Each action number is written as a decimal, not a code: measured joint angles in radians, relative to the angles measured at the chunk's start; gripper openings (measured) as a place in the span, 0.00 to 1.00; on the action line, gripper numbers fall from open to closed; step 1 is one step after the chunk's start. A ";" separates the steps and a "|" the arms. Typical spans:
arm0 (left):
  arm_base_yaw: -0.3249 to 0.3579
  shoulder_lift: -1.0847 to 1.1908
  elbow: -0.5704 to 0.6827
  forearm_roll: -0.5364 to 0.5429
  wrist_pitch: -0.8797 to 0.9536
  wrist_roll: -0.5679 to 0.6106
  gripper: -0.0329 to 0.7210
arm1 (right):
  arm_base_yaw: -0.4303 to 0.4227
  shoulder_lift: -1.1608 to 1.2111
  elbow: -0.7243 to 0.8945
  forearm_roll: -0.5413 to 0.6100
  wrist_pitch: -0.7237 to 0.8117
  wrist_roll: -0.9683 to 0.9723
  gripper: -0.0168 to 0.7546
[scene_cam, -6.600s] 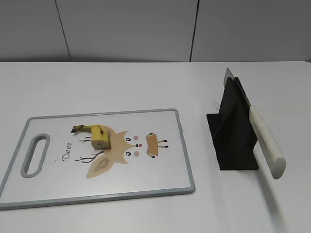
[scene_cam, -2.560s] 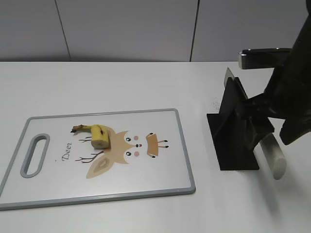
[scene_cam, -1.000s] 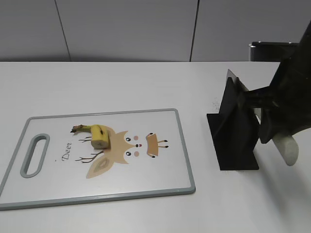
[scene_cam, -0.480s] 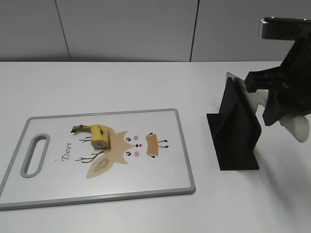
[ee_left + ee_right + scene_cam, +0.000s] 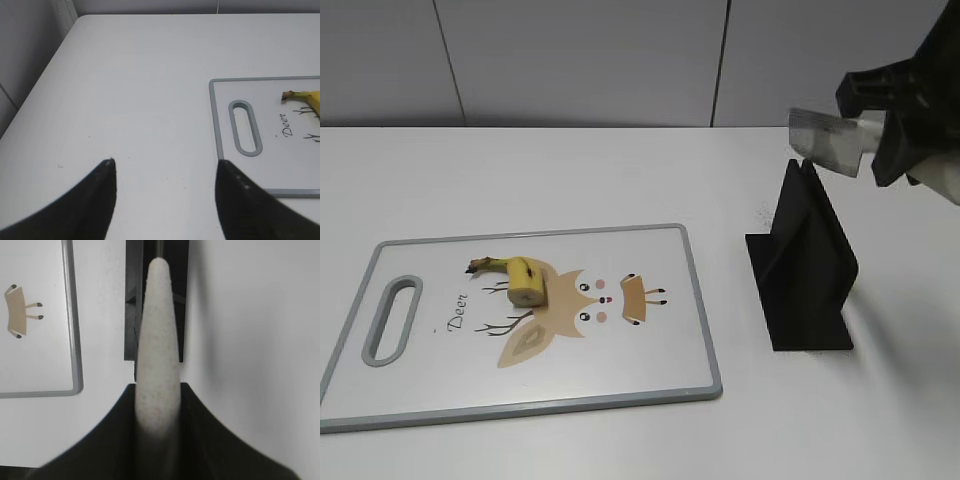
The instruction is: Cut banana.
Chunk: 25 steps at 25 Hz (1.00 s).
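Exterior view: right claw (image 5: 905, 150) grips the knife (image 5: 830, 143) level above its stand (image 5: 803, 260); left claw (image 5: 165, 190) gapes wide.

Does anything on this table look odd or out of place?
Only slightly. The yellow banana piece on the white deer-print cutting board is a short stem-end stub, not a whole fruit. The pale-handled knife is lifted above its black stand, held by the right gripper.

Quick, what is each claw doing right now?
Left gripper: open, holding nothing.
Right gripper: closed on the knife, lifted above its stand.
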 joint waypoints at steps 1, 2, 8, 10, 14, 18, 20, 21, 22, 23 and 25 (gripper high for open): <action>0.000 0.000 0.000 0.000 0.000 0.000 0.82 | 0.000 0.000 -0.009 -0.006 0.003 0.000 0.25; 0.000 0.000 0.000 0.000 0.000 0.000 0.82 | 0.000 0.000 -0.017 -0.009 0.006 0.000 0.25; 0.000 0.000 0.000 0.000 0.000 0.000 0.82 | 0.000 0.000 -0.086 -0.018 0.022 0.002 0.25; 0.000 0.000 0.000 0.000 0.000 0.000 0.82 | 0.000 0.000 -0.107 -0.018 0.030 0.002 0.25; 0.000 0.000 0.000 0.000 0.000 0.000 0.82 | 0.000 0.000 -0.148 -0.019 0.048 -0.024 0.25; 0.000 0.010 -0.004 0.000 -0.004 -0.001 0.82 | 0.000 0.000 -0.190 -0.011 0.047 -0.096 0.25; 0.000 0.034 -0.024 0.000 -0.017 0.000 0.82 | 0.000 0.000 -0.214 0.018 0.027 -0.172 0.25; 0.000 0.052 -0.041 0.000 -0.031 -0.001 0.82 | 0.000 0.000 -0.221 0.045 0.007 -0.225 0.25; 0.000 0.074 -0.058 0.000 -0.051 -0.001 0.82 | 0.000 0.000 -0.227 0.071 -0.012 -0.282 0.25; 0.000 0.096 -0.073 0.000 -0.076 0.000 0.82 | 0.000 0.000 -0.231 0.099 -0.034 -0.339 0.25; 0.000 0.157 -0.106 -0.001 -0.121 0.006 0.82 | 0.000 0.000 -0.232 0.134 -0.066 -0.427 0.25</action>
